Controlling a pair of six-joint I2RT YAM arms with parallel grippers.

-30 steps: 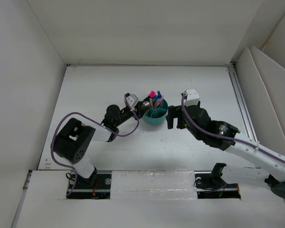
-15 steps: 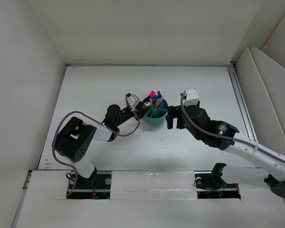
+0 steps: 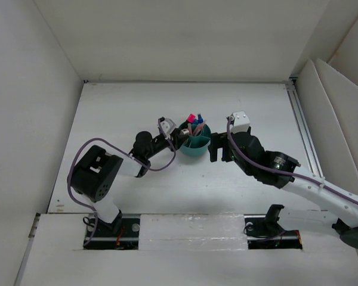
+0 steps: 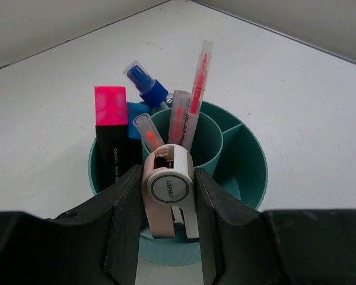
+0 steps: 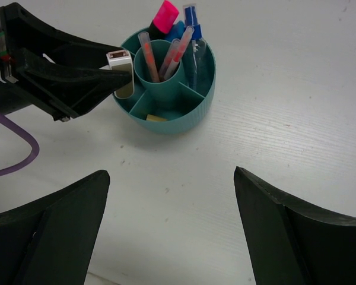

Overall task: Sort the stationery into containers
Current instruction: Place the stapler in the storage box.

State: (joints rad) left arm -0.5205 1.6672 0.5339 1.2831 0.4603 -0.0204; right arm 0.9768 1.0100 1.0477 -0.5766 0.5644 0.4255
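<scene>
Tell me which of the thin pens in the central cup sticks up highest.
The pen rightmost in the left wrist view: its clear tip rises well above the other two.

Even, diffuse white light fills every view. The surface (image 3: pixel 238 107) looks bright, almost washed out from above, with soft faint shadows beside the teal organizer (image 3: pixel 195 147) and under the arms (image 3: pixel 268 167). Up close the left pincer (image 4: pixel 168 178) reads near-black and a little blurred at the bottom edge, while its pale pink and white stapler is sharp. The right pincer (image 5: pixel 171 174) is featureless dark at the lower corners.
</scene>
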